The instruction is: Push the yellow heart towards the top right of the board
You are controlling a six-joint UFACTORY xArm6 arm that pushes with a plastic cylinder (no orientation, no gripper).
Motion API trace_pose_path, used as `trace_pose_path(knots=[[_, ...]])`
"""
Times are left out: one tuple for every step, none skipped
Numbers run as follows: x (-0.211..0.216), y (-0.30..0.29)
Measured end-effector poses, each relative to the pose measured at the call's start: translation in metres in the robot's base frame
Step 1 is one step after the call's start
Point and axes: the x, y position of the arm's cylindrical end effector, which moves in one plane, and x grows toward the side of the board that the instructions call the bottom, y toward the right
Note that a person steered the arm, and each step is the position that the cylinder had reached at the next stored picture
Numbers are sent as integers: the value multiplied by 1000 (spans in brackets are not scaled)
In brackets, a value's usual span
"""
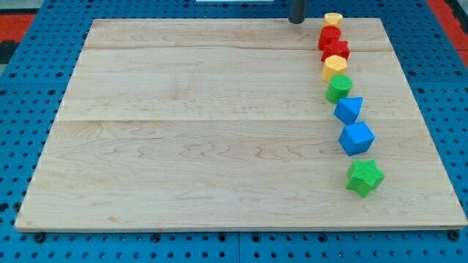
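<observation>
My tip (297, 21) at desk (183, 146) top edge, left of yellow block (333, 19) heading column; plain rod, grips nothing. Which yellow is heart unclear; second yellow block (335, 67) lower. Approach step; next, get below-left.

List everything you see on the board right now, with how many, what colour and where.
Yellow blocks: 2; one at the view's top right edge, one lower in the column; shapes unclear.
Red blocks: 2, touching; and, between the yellows.
Green blocks: 2; a round one under the lower yellow, a star at the column's bottom.
Blue blocks: 2; and, between the greens.
Board: 1, pale wood, fills most of the view.
Pegboard: 1, blue, around the board.
My tip: 1, dark, at the top edge, left of the top yellow block, apart from it.
</observation>
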Motion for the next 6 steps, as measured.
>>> trace_pose_path(knots=[[0,6],[0,24],[0,28],[1,30],[0,86],[0,112]])
